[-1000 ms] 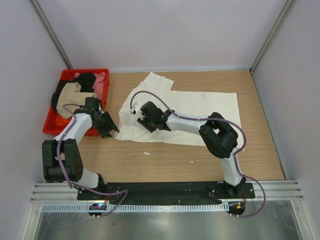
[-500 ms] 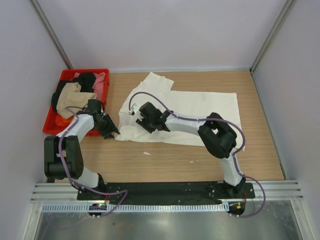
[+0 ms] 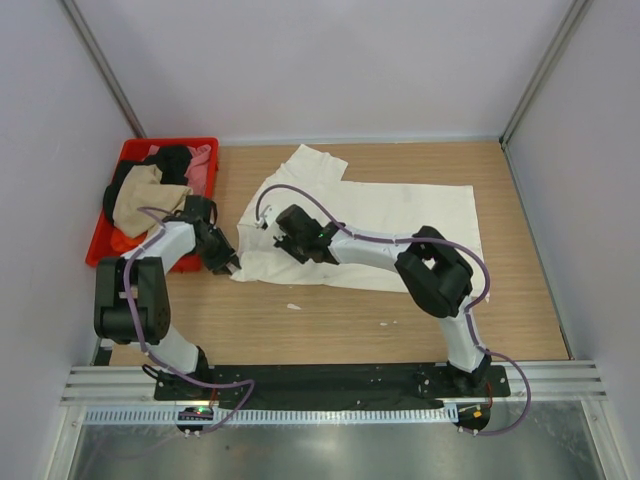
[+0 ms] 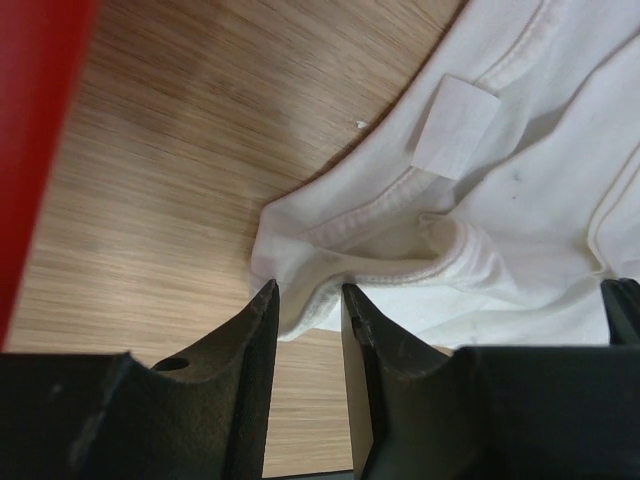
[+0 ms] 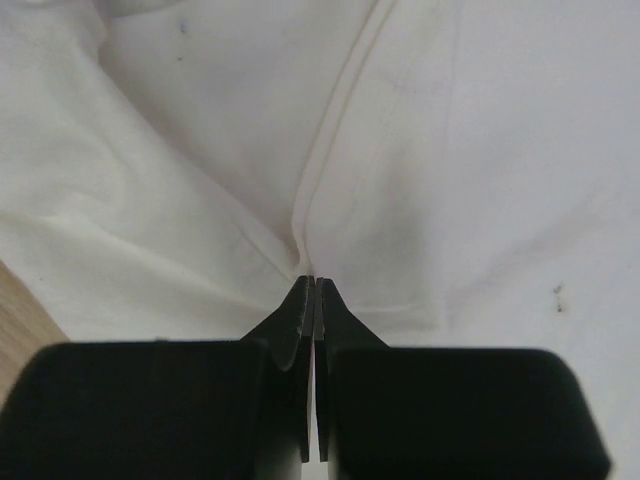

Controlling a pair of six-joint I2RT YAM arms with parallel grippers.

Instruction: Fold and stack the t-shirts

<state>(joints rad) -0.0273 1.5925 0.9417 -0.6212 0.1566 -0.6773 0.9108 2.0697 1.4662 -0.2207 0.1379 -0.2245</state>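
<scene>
My right gripper [image 5: 308, 283] is clenched on a seam fold of the cream t-shirt [image 5: 450, 150], while my left gripper [image 4: 305, 298] straddles its hem corner, jaws slightly apart.

Light wood bench [image 3: 330, 320], nothing fancy. A big cream t-shirt [image 3: 400, 225] lies spread across the middle and right of it, with its left end kinda rumpled. A red crate [image 3: 100, 252] sits in the far left corner, near the shirt but not touching. Two tiny white scraps [image 3: 293, 306] lie on the bare wood on the near side of the shirt.
</scene>
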